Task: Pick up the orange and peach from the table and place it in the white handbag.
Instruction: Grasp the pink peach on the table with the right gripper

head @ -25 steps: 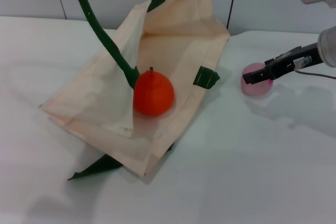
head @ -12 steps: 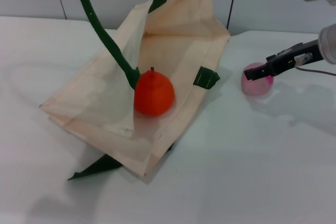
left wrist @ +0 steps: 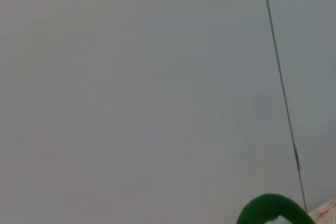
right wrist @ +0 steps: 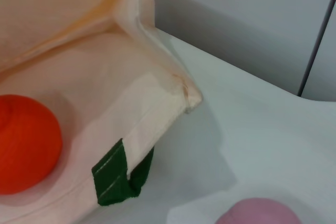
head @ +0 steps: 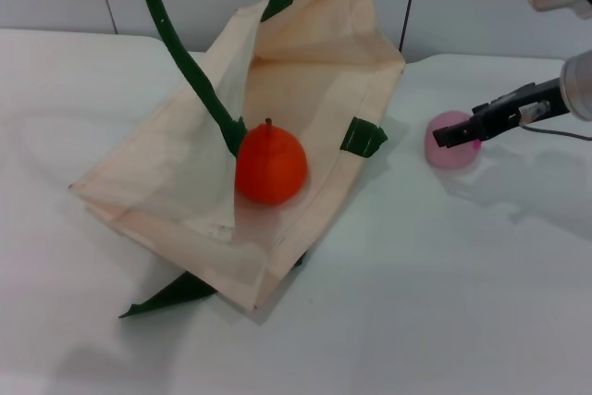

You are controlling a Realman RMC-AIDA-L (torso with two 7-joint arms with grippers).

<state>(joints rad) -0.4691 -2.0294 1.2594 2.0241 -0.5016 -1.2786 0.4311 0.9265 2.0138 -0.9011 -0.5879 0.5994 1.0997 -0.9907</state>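
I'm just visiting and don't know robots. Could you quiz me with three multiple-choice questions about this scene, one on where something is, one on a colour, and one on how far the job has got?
1. Where is the orange?
A. On the bare table beside the bag
B. In the open mouth of the white handbag
C. Held up in the air by a gripper

2. What colour are the bag's handles?
A. Dark green
B. Red
C. Yellow

3. What state is the peach in?
A. Already inside the bag
B. Resting on top of the orange
C. On the table, outside the bag, with the right gripper at it

Answers:
1 B, the orange rests on the bag's inner fabric.
2 A, the rope loops are dark green.
3 C, the pink fruit sits on the white tabletop to the right of the bag, under the dark gripper tip.
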